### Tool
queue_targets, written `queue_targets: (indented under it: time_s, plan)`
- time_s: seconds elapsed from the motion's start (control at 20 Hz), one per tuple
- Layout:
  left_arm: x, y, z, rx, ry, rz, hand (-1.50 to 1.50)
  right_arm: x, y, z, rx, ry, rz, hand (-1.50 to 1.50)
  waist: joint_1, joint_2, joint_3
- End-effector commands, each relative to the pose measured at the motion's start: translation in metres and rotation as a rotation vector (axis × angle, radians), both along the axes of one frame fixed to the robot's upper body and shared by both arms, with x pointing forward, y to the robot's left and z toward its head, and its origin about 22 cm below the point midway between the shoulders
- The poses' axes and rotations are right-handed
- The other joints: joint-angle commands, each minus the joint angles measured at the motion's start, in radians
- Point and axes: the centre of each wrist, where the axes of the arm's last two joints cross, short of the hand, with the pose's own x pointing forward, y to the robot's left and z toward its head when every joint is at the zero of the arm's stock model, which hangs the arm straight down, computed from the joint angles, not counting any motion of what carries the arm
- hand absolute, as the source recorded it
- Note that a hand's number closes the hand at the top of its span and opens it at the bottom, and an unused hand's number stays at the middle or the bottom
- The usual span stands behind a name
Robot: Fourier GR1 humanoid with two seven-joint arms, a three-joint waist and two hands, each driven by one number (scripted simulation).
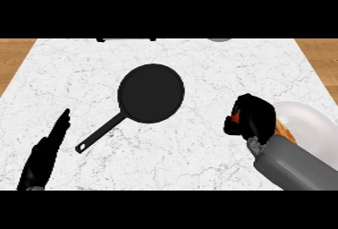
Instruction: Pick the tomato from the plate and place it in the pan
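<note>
A black pan [151, 92] lies on the white marble counter [79, 62], its handle [99, 134] pointing toward the lower left. At the right edge sits a white plate [309, 123]. My right hand [253, 117] hovers just left of the plate, fingers curled round the red-orange tomato [234, 118], of which only a sliver shows at the hand's left side. An orange patch [285, 131] shows on the plate behind the wrist; I cannot tell what it is. My left hand [45, 152] rests at the lower left, fingers straight and pointing up, apart from the pan handle.
At the counter's far edge a dark-footed object [125, 39] and a grey round object [219, 39] are cut off by the view. Wooden floor [13, 49] shows past both sides of the counter.
</note>
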Motion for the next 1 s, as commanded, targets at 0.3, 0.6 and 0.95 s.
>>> queue_targets:
  time_s: [0.3,0.6,0.95]
  plan:
    - [0.003,-0.007,-0.003,-0.003,-0.026,-0.041,0.00,0.016,0.096,0.083,0.013,-0.321,-0.110,1.50,0.039,0.029,0.007]
    - [0.014,-0.004,0.019,-0.009,-0.044,-0.062,0.00,0.043,0.131,0.076,0.116,-0.308,-0.097,1.50,0.063,0.043,0.010]
    - [0.001,-0.012,0.002,-0.011,-0.051,-0.099,0.00,0.095,0.127,0.074,0.245,-0.280,-0.118,1.50,0.094,0.053,0.009]
